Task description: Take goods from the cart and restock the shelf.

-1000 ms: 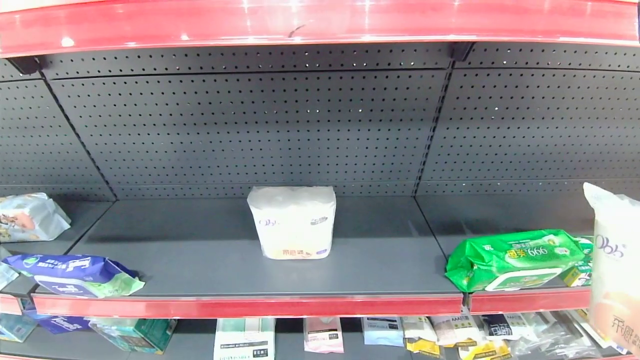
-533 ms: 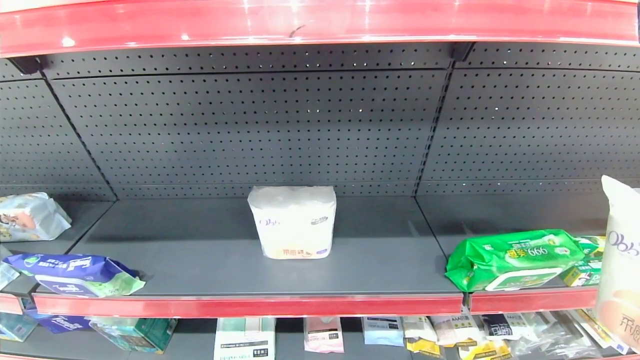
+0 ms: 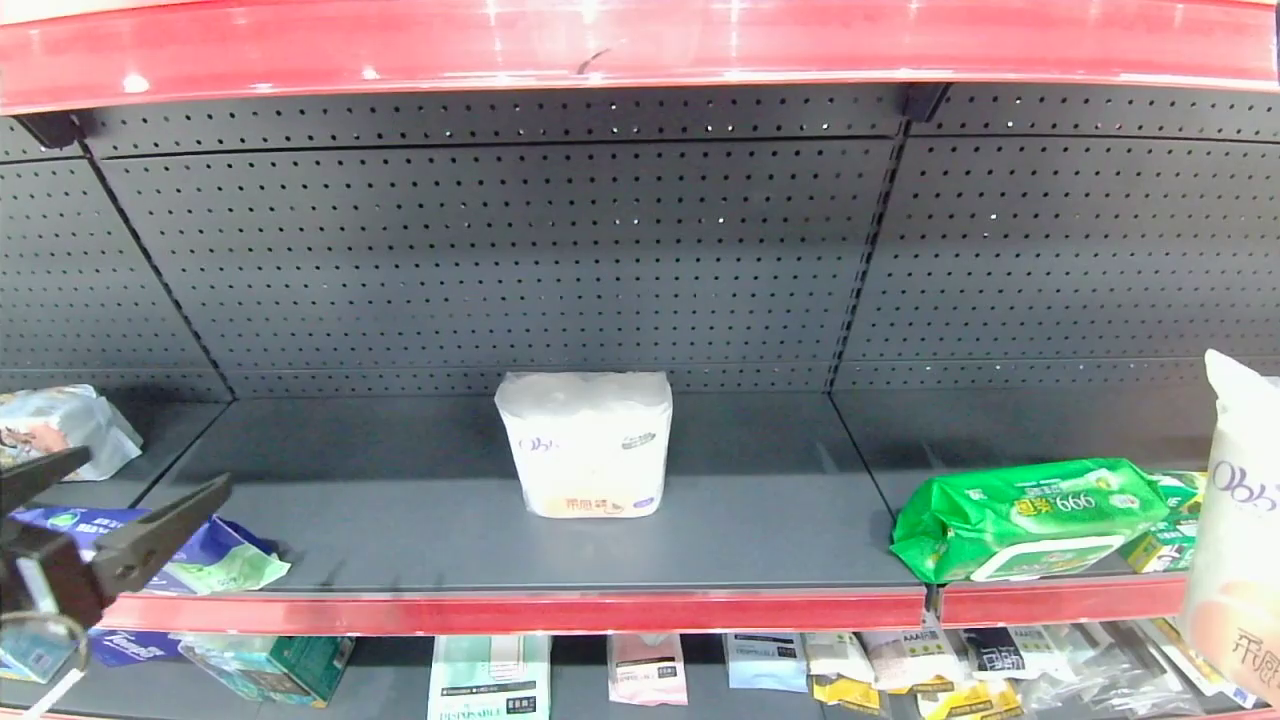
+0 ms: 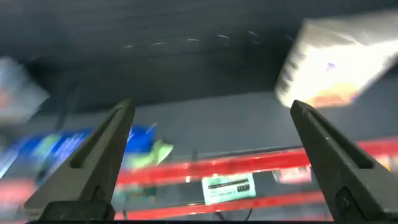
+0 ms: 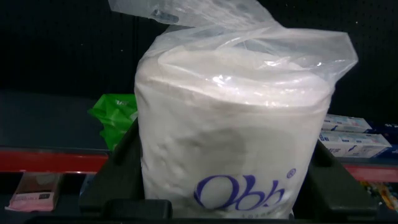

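Carrying step: right claw (image 5: 230, 180) clamps 1 tissue pack (image 5: 230, 112), left claw (image 4: 211, 106) gapes empty; next, seat it on the shelf (image 3: 500, 545) beside the shelved pack (image 3: 585, 445).

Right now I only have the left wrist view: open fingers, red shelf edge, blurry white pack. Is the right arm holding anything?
Observer: Yes. The right gripper is shut on a roll pack, with a finger on each side.
Operator: Is there space on the shelf for it?
Observer: In the head view a second white pack stands upright in the middle of the shelf. The shelf is bare between it and a green wipes pack to the right.
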Motion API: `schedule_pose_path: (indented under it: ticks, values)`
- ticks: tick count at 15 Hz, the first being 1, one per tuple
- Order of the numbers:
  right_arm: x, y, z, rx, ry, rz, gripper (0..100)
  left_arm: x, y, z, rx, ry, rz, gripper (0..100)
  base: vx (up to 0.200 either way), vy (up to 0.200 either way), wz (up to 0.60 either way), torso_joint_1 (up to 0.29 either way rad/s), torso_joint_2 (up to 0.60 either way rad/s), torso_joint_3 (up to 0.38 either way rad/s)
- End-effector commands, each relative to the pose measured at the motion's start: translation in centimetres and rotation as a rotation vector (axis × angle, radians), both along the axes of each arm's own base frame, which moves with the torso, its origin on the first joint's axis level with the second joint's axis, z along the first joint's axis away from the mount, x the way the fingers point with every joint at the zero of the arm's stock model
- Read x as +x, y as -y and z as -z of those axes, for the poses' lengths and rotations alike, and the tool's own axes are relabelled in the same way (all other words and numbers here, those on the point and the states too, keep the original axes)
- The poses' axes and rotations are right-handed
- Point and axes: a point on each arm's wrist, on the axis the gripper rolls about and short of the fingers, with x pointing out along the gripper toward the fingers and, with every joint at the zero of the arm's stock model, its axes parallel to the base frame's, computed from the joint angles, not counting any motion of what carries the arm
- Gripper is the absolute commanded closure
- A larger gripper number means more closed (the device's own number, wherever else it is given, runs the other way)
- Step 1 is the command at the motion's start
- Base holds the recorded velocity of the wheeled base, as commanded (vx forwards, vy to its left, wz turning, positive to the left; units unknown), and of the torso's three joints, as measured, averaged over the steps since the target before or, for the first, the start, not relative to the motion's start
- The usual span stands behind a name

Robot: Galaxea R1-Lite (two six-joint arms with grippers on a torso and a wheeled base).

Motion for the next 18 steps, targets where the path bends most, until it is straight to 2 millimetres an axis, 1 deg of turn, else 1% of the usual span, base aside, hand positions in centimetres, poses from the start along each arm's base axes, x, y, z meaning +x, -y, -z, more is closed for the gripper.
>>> schedule_pose_path:
  ticks: [1,2,3,4,6,8,9,10,13,14,17,18]
  values:
    - [0.4,0.0,-0.2,-0.004,-0.013,0.000,100,9.4,-3.4,2.6,0.100,-0.076,0.222,0,0.000,0.000,0.00,0.000,0.00,0.000]
    - [0.4,0.0,-0.3,-0.004,-0.013,0.001,100,11.1,-3.7,2.7,0.103,-0.055,0.306,0,0.000,0.000,0.00,0.000,0.00,0.000]
    - [0.4,0.0,-0.3,-0.005,-0.010,0.003,100,12.4,-3.4,2.8,0.066,-0.048,0.417,0,0.000,0.000,0.00,0.000,0.00,0.000]
    - [0.3,0.0,-0.3,-0.007,-0.011,0.007,100,13.3,-3.1,3.5,0.030,-0.059,0.502,0,0.000,0.000,0.00,0.000,0.00,0.000]
    - [0.4,0.0,-0.3,-0.008,-0.014,0.012,100,15.0,-2.5,4.8,-0.013,-0.086,0.600,0,0.000,0.000,0.00,0.000,0.00,0.000]
    - [0.5,0.0,-0.3,-0.011,-0.017,0.012,100,15.6,-1.6,5.6,-0.040,-0.105,0.668,0,0.000,0.000,0.00,0.000,0.00,0.000]
    - [0.6,0.0,-0.3,-0.019,-0.024,0.010,100,16.4,-0.8,6.3,-0.066,-0.118,0.737,0,0.000,0.000,0.00,0.000,0.00,0.000]
    - [0.6,0.0,-0.3,-0.021,-0.025,0.010,100,17.0,-0.3,6.6,-0.072,-0.121,0.765,0,0.000,0.000,0.00,0.000,0.00,0.000]
    - [0.8,0.0,-0.2,-0.020,-0.035,0.010,100,19.0,0.5,7.7,-0.062,-0.109,0.820,0,0.000,0.000,0.00,0.000,0.00,0.000]
    - [0.8,0.0,-0.2,-0.020,-0.038,0.010,100,19.9,0.6,8.6,-0.033,-0.084,0.860,0,0.000,0.000,0.00,0.000,0.00,0.000]
    - [0.9,0.0,-0.1,-0.020,-0.043,0.010,100,20.7,2.0,8.8,-0.020,-0.070,0.922,0,0.000,0.000,0.00,0.000,0.00,0.000]
    - [0.9,0.0,-0.1,-0.020,-0.043,0.010,100,21.3,2.7,9.1,-0.014,-0.065,0.943,0,0.000,0.000,0.00,0.000,0.00,0.000]
